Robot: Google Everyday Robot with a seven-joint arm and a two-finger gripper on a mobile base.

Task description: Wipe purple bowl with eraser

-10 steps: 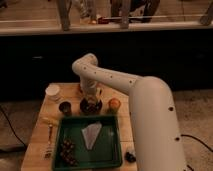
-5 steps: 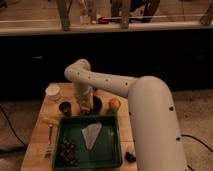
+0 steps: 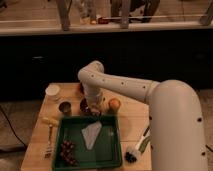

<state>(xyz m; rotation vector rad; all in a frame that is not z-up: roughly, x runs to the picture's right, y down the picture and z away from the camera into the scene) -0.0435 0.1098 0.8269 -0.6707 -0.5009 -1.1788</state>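
The purple bowl (image 3: pixel 84 107) sits on the wooden table just behind the green tray, dark and partly covered by my wrist. My gripper (image 3: pixel 92 109) points straight down just in front of the bowl, at the end of the white arm that reaches in from the right. A small pale yellowish block, the eraser (image 3: pixel 50 121), lies on the table left of the tray, well apart from the gripper.
A green tray (image 3: pixel 112 159) holds a white napkin (image 3: pixel 91 134) and grapes (image 3: pixel 67 151). A small dark cup (image 3: pixel 65 107) and a white cup (image 3: pixel 52 91) stand left of the bowl, and an orange fruit (image 3: pixel 114 104) sits to its right. A fork (image 3: pixel 49 144) lies left of the tray and a brush (image 3: pixel 137 148) right of it.
The arm's elbow and wrist swung left over the bowl half a second ago and have come back right. Nothing else on the table has moved.
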